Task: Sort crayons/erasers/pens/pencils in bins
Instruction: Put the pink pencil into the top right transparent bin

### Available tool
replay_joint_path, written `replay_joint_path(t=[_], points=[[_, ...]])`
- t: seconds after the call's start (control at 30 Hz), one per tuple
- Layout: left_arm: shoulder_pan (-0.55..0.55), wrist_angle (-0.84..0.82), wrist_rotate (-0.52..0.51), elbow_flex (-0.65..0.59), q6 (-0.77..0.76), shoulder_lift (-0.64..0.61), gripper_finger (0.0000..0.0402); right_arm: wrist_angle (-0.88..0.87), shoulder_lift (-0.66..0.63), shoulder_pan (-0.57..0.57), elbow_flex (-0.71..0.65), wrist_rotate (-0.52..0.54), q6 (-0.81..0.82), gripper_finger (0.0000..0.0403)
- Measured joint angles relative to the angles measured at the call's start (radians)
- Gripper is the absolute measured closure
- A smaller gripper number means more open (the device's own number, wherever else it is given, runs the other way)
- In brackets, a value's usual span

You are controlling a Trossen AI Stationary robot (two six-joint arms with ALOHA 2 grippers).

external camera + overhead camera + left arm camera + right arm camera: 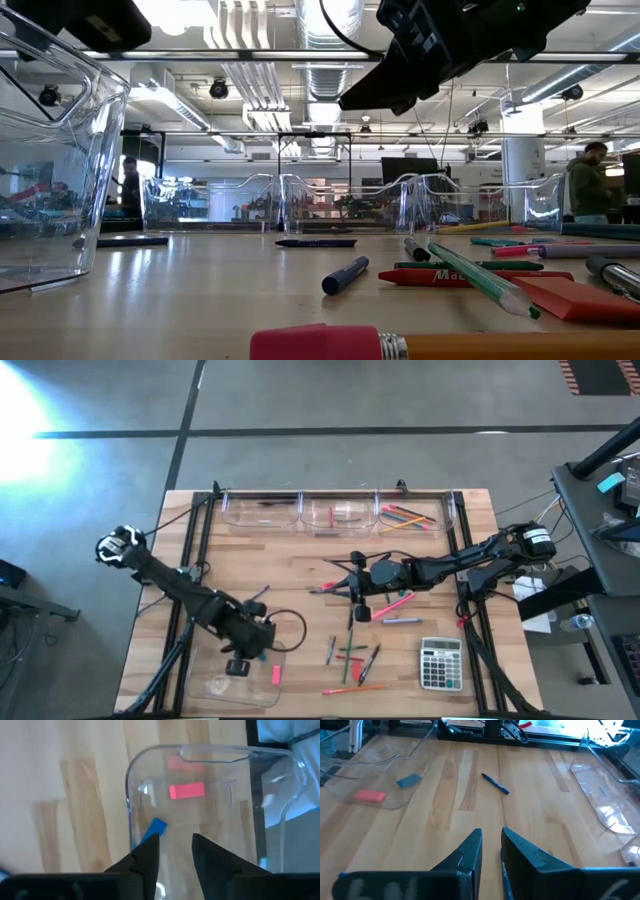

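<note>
Hovering over the shallow clear tray [222, 685] at the near-left corner of the wooden tabletop [300, 575], the left gripper [175, 851] is holding its dark wedge-shaped fingers parted with nothing between them. A small blue eraser [156, 826] is lying on the tray's glossy floor just beside one fingertip, and a flat pink eraser [187, 790] is sitting farther along, toward the tray's rounded end wall. The right gripper [491, 845] is hanging near the tabletop's middle, beyond the calculator [440, 663], its fingers slightly parted and empty above a slim blue pen [503, 877] that is lying on the planks. Another blue pen [495, 783] is lying alone on bare planks between that gripper and the tray, with open wood all round it. Three clear tubs [335, 512] are lining the far edge; the one farthest from the tray is holding thin orange and green pencils [405, 517]. Loose sticks [352, 652] are crowding the planks beside the calculator.
</note>
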Motion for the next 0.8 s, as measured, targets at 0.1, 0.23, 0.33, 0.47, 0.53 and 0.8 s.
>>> replay_joint_path(t=[0.1,0.23,0.33,0.47,0.53,0.8], points=[[0.021,0.02,-0.021,-0.01,0.076,-0.03,0.0326,-0.002,0.0,0.0,0.0,0.001,0.024,0.0339],[0.057,0.188,-0.141,-0.069,0.246,-0.112,0.0365,-0.008,0.0,0.0,0.0,0.001,0.032,0.0339],[0.104,0.471,-0.183,-0.186,0.397,-0.196,0.0394,-0.01,0.0,0.0,0.0,0.009,0.039,0.0339],[0.203,0.791,-0.205,-0.345,0.499,-0.317,0.0394,-0.009,0.0,0.0,0.0,0.009,0.061,0.0339],[0.254,0.952,-0.224,-0.422,0.512,-0.366,0.0394,-0.009,0.0,0.0,0.0,0.01,0.069,0.0339],[0.361,1.388,-0.233,-0.661,0.524,-0.438,0.0393,-0.028,0.0,-0.003,0.0,0.011,0.065,0.0339]])
